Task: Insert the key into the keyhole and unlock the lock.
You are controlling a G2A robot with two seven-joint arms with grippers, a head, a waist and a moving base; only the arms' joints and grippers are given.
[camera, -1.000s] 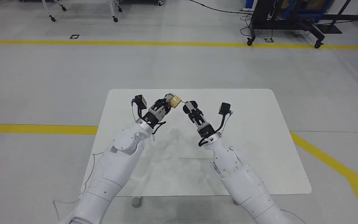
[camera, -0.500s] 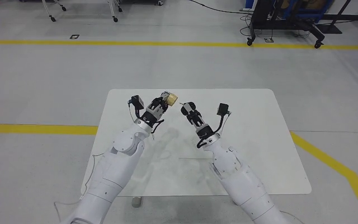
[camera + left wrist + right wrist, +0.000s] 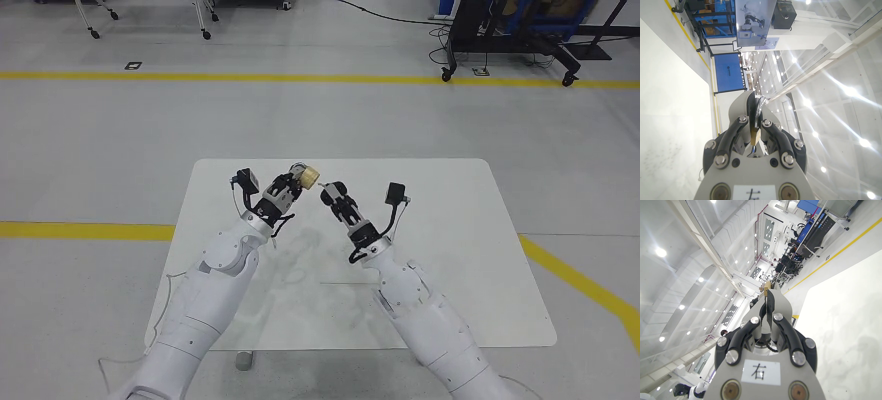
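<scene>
A brass padlock (image 3: 309,177) with a silver shackle (image 3: 760,103) is held above the back left of the white table (image 3: 455,255). My left gripper (image 3: 297,182) is shut on it; in the left wrist view the brass body (image 3: 755,135) sits between the fingers of the left gripper (image 3: 755,101). Just right of the lock, my right gripper (image 3: 329,191) is shut on the key, a thin metal edge (image 3: 765,301) between its pads. Seen from the right wrist, the right gripper (image 3: 770,292) points at the brass lock (image 3: 766,287) just beyond its tips. Whether key and lock touch I cannot tell.
Both grippers hang in the air over the table. The tabletop (image 3: 300,300) below them is bare, with wide free room to the right (image 3: 480,200). Yellow floor lines (image 3: 300,77) run past the table.
Both grippers have shifted a little to the left, the left one also back, staying close together. The right gripper has edged nearer the lock. Both stay shut.
</scene>
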